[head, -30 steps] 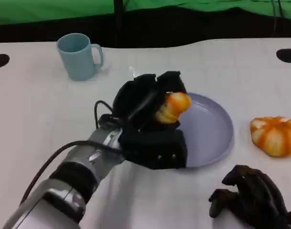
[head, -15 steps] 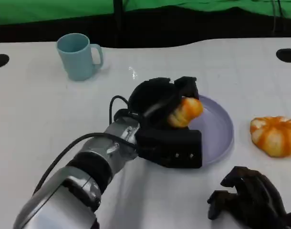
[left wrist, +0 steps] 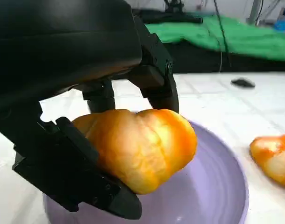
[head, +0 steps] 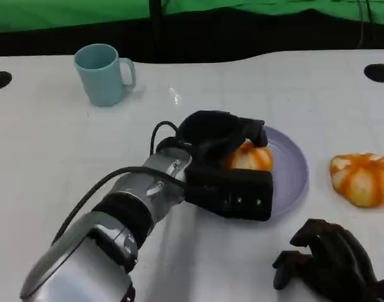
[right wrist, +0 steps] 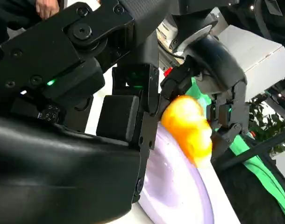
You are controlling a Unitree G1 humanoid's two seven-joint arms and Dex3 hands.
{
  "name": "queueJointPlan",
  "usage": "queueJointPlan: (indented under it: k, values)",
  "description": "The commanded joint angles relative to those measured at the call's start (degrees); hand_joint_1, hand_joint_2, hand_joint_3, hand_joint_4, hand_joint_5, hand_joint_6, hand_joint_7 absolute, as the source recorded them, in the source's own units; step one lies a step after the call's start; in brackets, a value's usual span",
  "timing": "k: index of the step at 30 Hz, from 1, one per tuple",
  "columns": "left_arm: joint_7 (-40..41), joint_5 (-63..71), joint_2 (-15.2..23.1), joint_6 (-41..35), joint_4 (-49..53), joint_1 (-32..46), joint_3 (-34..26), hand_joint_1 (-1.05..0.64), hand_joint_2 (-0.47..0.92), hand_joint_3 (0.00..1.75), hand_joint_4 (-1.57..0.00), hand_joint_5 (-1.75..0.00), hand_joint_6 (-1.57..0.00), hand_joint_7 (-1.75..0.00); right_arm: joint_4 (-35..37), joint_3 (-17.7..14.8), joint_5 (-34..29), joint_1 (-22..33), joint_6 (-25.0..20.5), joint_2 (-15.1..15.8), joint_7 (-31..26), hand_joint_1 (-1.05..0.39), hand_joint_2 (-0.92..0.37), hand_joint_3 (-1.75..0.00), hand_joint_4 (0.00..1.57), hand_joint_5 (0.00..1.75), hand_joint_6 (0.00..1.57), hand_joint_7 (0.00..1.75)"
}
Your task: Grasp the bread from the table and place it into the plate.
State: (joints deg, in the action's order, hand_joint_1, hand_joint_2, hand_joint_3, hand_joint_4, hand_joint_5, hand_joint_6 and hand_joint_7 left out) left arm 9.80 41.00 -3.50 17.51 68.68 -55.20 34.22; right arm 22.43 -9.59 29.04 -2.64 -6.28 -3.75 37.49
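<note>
Currently, the bread (head: 250,157) is being held in the fingers (head: 225,126) of the left hand (head: 220,154), low over the plate (head: 291,171); release is under way.

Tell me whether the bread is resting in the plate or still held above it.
Held above it. The left hand still has its opening fingers around the bread, and the left wrist view shows bare plate beneath the bread.

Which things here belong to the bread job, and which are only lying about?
Job: bread held by the left hand; purple plate below it.

Lying about: blue mug, second bread beside the plate, right hand above the table.
</note>
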Motion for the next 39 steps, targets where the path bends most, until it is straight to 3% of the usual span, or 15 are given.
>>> queueJointPlan:
  k: [1, 4, 6, 11, 20, 29, 35, 39]
  values:
    - [-6.53, 1.24, 0.59, -3.39, -0.55, -2.72, 1.67, -0.88, 0.92, 0.3, -0.02, -0.46, -0.03, -0.14, -1.14, -0.08, -0.27, 0.56, 0.03, 0.31, -1.41, -1.05, -0.71, 0.0, 1.57, 0.75, 1.57, 0.38]
    - [-9.37, 1.47, 0.9, -4.37, -1.18, -3.21, 2.11, -0.91, 0.92, 0.31, 0.0, -0.42, 0.0, -0.1, -1.16, -0.07, 0.01, 0.6, 0.03, 0.26, -1.47, -1.05, -0.72, 0.0, 1.57, 0.76, 1.57, 0.39]
    - [-13.1, 1.5, 1.36, -5.24, -1.64, -4.0, 2.48, -1.02, 0.92, 0.38, 0.0, -0.24, 0.0, -0.02, -1.23, -0.21, 0.41, 0.67, -0.21, 0.12, -1.46, -1.04, -0.71, 0.0, 1.57, 0.76, 1.57, 0.38]
    - [-17.54, 0.86, 2.56, -6.16, -3.96, -3.93, 2.05, -1.05, 0.92, 0.42, 0.0, -0.19, -0.01, -0.01, -0.77, -0.22, 0.4, 0.5, 0.48, 0.24, -0.72, -1.04, -0.71, -0.01, 1.57, 0.76, 1.57, 0.37]
    - [-18.92, -0.38, 6.9, -3.92, -10.69, -0.51, 0.92, -1.05, 0.92, 0.44, -0.03, -0.22, -0.02, -0.01, -0.36, -0.27, 0.21, 0.27, 0.39, 0.47, -0.63, -1.05, -0.71, 0.0, 1.57, 0.75, 1.57, 0.38]
    - [-23.96, -10.04, 12.03, 0.85, -19.28, 6.59, -5.96, -1.03, 0.92, 0.34, -0.11, -0.28, -0.09, -0.04, -0.29, -0.49, 0.76, 0.23, 0.04, 0.45, -0.39, -1.04, -0.71, 0.0, 1.57, 0.73, 1.57, 0.35]
    - [-24.06, -16.37, 13.98, 6.13, -23.37, 12.4, -10.78, -0.92, 0.92, 0.26, -0.24, -0.34, -0.19, -0.08, -0.48, -0.46, 0.61, 0.26, 0.13, 0.56, -0.66, -1.04, -0.71, 0.0, 1.57, 0.73, 1.57, 0.35]
    - [-22.83, -21.51, 14.33, 10.54, -26.49, 17.99, -14.94, -0.77, 0.92, 0.25, -0.44, -0.43, -0.43, -0.16, -0.11, -0.59, 0.8, 0.03, 0.06, 0.77, -0.24, -1.04, -0.71, 0.0, 1.57, 0.73, 1.57, 0.35]
